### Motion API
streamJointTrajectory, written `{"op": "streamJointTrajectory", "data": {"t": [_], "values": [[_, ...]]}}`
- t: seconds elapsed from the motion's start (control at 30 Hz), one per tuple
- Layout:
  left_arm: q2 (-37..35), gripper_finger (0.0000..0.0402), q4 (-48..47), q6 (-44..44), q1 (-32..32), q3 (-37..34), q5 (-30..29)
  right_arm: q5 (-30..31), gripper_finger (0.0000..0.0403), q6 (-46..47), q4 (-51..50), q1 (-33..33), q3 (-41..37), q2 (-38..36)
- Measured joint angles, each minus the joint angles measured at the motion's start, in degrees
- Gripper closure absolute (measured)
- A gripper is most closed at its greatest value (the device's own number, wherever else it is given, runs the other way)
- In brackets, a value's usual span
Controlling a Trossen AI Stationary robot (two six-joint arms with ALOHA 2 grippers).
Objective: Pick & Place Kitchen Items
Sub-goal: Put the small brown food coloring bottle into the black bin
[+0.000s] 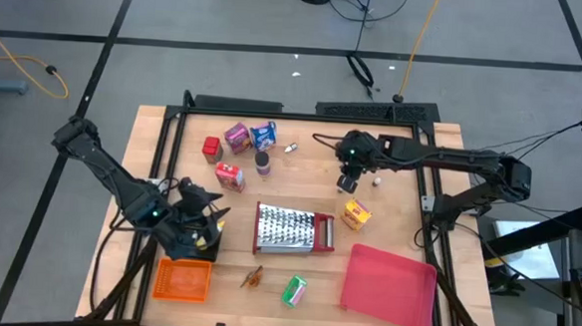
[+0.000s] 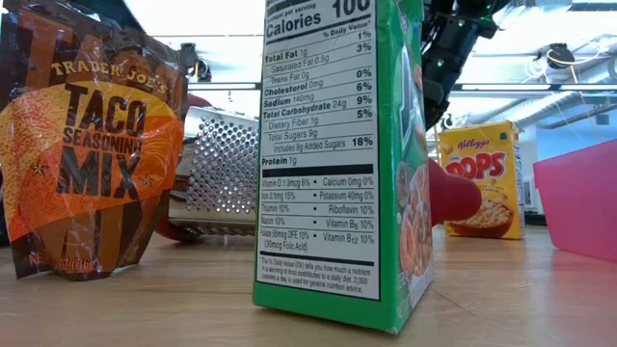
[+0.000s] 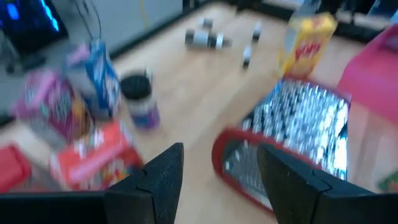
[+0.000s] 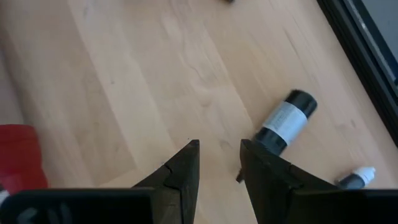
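Small grocery items lie across the wooden table: a red box [image 1: 212,147], a pink-purple box [image 1: 237,135], a blue box [image 1: 264,134], a dark jar [image 1: 262,162], another red box [image 1: 230,176], a yellow box [image 1: 357,214] and a green box [image 1: 294,290]. My left gripper [image 3: 221,180] hovers open at the near left [image 1: 203,223] with nothing between its fingers. My right gripper [image 4: 219,163] is open above bare wood at the far right [image 1: 350,178]. A small dark-capped bottle [image 4: 286,121] lies on its side beside it.
A steel grater [image 1: 292,230] with a red end lies in the middle. A flat red tray [image 1: 389,286] sits at the near right and an orange basket [image 1: 182,279] at the near left. A taco seasoning packet [image 2: 92,145] stands near the front edge. A black frame [image 1: 304,109] borders the table.
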Motion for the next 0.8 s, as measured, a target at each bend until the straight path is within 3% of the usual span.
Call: {"op": "streamJointTrajectory", "data": {"t": [0.17,0.37,0.8], "values": [[0.0,0.0195,9.84,11.54,2.09,0.0,-4.87,-3.81,0.0291,0.22,0.25,-1.1,-1.03,0.0],[0.0,0.0195,16.77,20.83,5.09,0.0,-5.32,-4.78,0.0291,1.44,3.84,-1.11,-6.99,0.0],[0.0,0.0194,17.54,21.9,9.76,0.0,-3.62,-12.42,0.0291,4.38,15.84,-0.98,-15.13,0.04]]}}
